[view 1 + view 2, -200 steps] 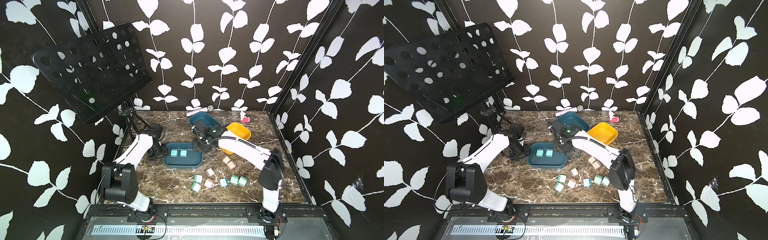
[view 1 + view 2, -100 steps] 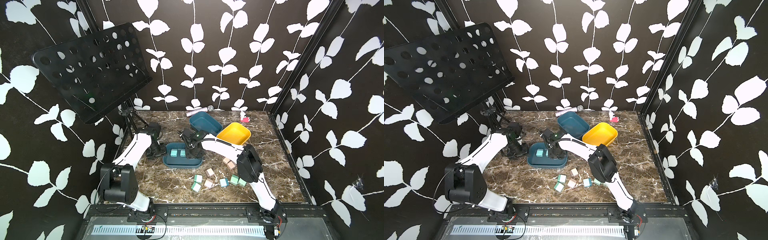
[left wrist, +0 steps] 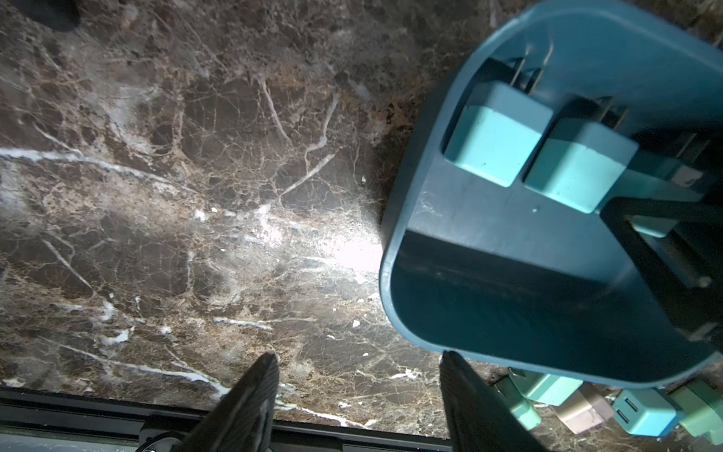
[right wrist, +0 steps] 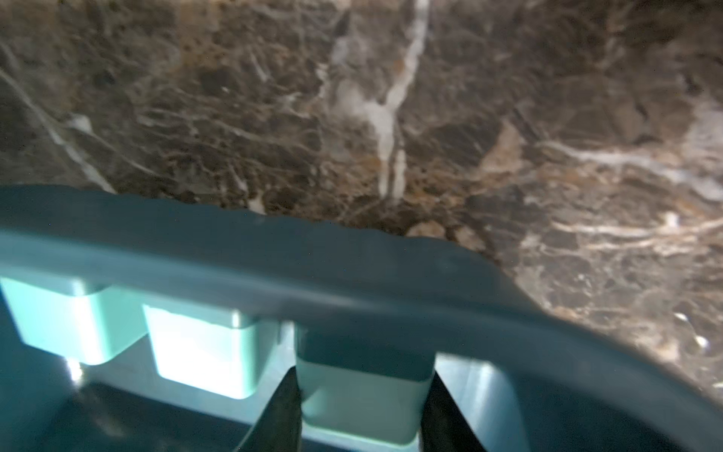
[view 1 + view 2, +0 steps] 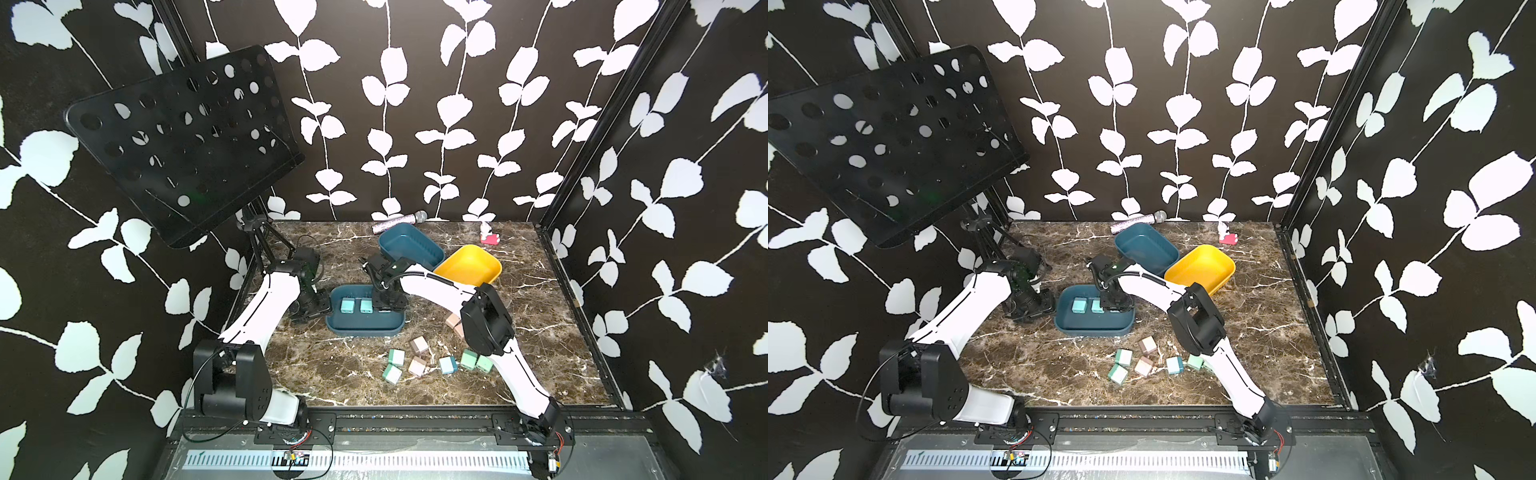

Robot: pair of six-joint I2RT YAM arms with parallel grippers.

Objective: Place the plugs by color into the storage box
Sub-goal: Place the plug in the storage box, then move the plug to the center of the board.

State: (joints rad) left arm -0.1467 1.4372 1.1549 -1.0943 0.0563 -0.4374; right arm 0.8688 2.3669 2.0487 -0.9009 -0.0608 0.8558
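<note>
Over the last second the right gripper (image 5: 385, 305) had come down into the teal storage box (image 5: 365, 329). It was clamped on a light blue cube plug (image 4: 360, 395), set beside two matching plugs (image 5: 347, 306). The left gripper (image 3: 358, 362) stood apart and empty beside the box. Other plugs (image 5: 396, 356), mint, beige and blue, lay loose on the marble table (image 5: 332, 374).

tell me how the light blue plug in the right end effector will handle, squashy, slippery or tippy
Probably rigid: the light blue plug shows square edges in the right end effector. Its smooth sides look glossy, so it might slip. Likely stable set down, not rolling: the two plugs beside it in the teal tray rest flat.
</note>
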